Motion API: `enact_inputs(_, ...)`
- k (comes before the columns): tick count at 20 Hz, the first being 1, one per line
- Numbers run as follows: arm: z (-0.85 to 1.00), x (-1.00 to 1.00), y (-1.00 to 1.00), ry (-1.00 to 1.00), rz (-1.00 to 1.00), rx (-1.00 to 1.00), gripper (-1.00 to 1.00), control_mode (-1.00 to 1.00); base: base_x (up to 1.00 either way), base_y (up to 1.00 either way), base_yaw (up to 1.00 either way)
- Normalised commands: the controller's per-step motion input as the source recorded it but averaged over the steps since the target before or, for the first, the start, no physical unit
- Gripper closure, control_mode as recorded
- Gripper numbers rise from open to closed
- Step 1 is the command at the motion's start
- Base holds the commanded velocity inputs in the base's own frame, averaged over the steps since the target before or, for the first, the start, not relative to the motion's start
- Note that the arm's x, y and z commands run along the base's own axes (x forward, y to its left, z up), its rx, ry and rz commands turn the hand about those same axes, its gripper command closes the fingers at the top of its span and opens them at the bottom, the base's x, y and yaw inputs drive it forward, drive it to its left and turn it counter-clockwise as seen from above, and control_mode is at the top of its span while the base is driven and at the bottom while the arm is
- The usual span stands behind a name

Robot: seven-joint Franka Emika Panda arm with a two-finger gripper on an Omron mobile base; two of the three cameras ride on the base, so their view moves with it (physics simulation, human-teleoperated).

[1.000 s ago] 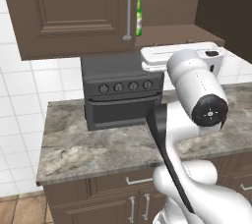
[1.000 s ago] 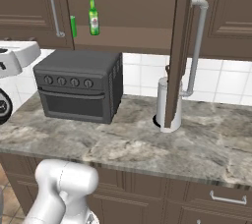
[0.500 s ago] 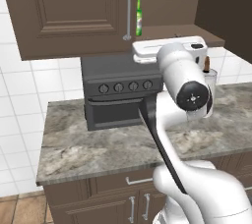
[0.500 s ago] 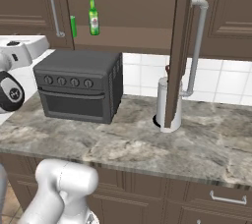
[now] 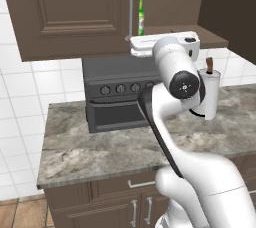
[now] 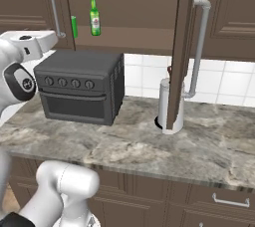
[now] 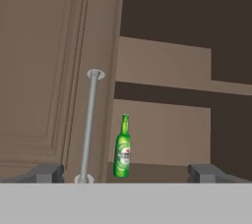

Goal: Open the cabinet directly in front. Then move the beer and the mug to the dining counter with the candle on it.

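Kitchen wall unit over a marbled stone bench (image 6: 149,146) carrying a dark toaster oven (image 6: 79,89) and a paper-towel roll (image 5: 209,94) – the cabinet (image 6: 129,7) stands with its right door (image 6: 179,52) swung out, left door (image 5: 75,12) closed. Beer (image 7: 122,147) stands upright on the lowest shelf (image 7: 162,171), near that shelf's left end, just beside the closed door's bar handle (image 7: 88,125). Mug (image 6: 74,27) appears as a green sliver at the door edge, left of the bottle. Upper shelves look bare. Pincer (image 7: 125,173) hangs open, jaws wide, level with the bottle's base and well short of it. Advice: advance straight – centre on the bottle's body below the neck, keep the left finger off the handle, close only once the glass sits between the tips
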Motion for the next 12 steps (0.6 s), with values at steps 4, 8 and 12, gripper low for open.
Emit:
enact_inputs(4,0.00,0.37,0.17,0.00,0.00,0.00,-1.00,-1.00,0.00,0.00,0.00)
enact_inputs(8,0.00,0.38,0.29,0.00,0.00,0.00,-1.00,-1.00,0.00,0.00,0.00)
enact_inputs(12,0.00,0.43,0.21,0.00,0.00,0.00,-1.00,-1.00,0.00,0.00,0.00)
